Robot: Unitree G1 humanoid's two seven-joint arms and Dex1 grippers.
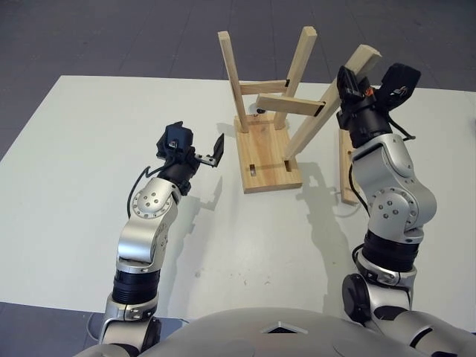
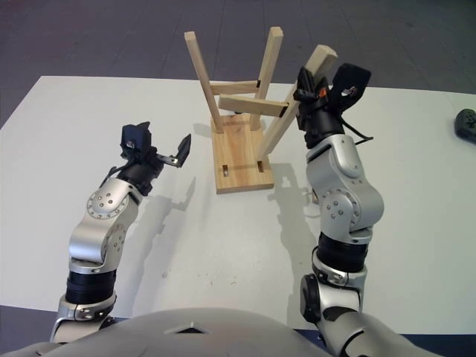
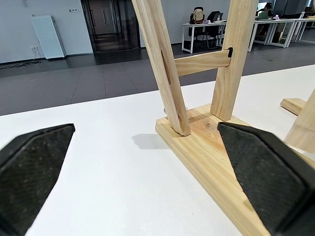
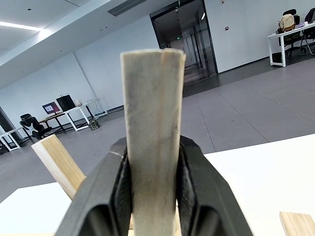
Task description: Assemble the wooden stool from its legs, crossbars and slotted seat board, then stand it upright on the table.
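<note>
On the white table [image 1: 89,149], toward 12 o'clock from the robot, the seat board [image 1: 269,172] lies flat. Two legs stand up from it, one on the 9 o'clock side [image 1: 231,78] and one on the 3 o'clock side [image 1: 295,74]. A crossbar [image 1: 262,87] joins these two legs, high above the board. A second crossbar [image 1: 297,105] sits nearer the robot and runs out to a third leg [image 1: 320,119]. This third leg is tilted. Its low end meets the board near a slot on the 3 o'clock side, and its top leans away toward 2 o'clock.

The right claw [image 1: 368,82] is clenched on the third leg near its top end. In the right wrist view, the black fingers [image 4: 194,182] press on both sides of the wood.

A fourth leg [image 1: 346,175] lies flat on the table at 3 o'clock from the board, just beside the right arm. It is loose and touches no other part.

The left claw [image 1: 198,146] is at 9 o'clock from the board, near it but not touching. It is released and holds nothing. In the left wrist view, its two black pads [image 3: 34,172] are wide apart and face the board's edge.

A small dark thing [image 2: 465,123] rests at the table's 3 o'clock edge, well apart from the stool parts.
</note>
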